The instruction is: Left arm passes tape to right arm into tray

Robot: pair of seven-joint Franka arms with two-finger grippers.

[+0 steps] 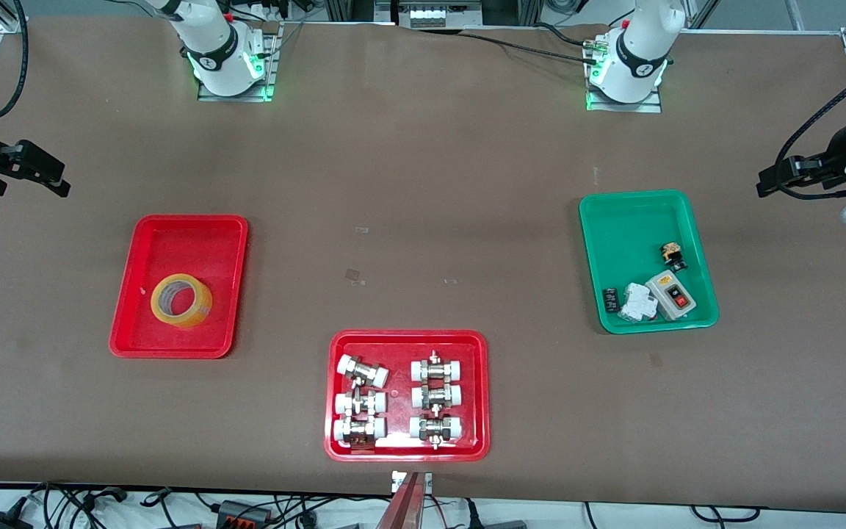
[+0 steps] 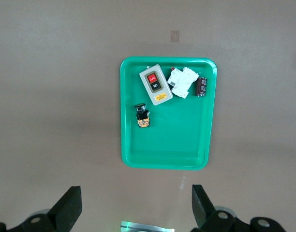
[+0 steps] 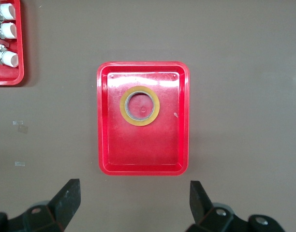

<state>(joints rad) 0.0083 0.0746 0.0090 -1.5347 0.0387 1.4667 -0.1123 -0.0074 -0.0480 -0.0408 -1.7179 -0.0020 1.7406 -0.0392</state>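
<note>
Green tray (image 1: 632, 220): we see it toward the left arm's end of the tabletop (image 1: 423, 184).
Inside it: a grey switch box (image 1: 671, 294), white parts (image 1: 636, 301).
Wider red tray (image 1: 408, 342): six pipe fittings (image 1: 399, 402), nearest the front camera.

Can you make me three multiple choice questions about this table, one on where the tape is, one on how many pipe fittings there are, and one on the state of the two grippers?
1. Where is the tape?
A. In the green tray
B. In the plain red tray
C. On the bare table

2. How many pipe fittings lie in the wider red tray?
A. Four
B. Six
C. Eight

3. What state are the left gripper and right gripper in?
A. Both open and empty
B. Left shut on the tape
C. Both shut

Answers:
1. B, the yellow roll lies flat inside the plain red tray.
2. B, two columns of three show in the front view.
3. A, each wrist view shows spread fingers with nothing between them.
</note>
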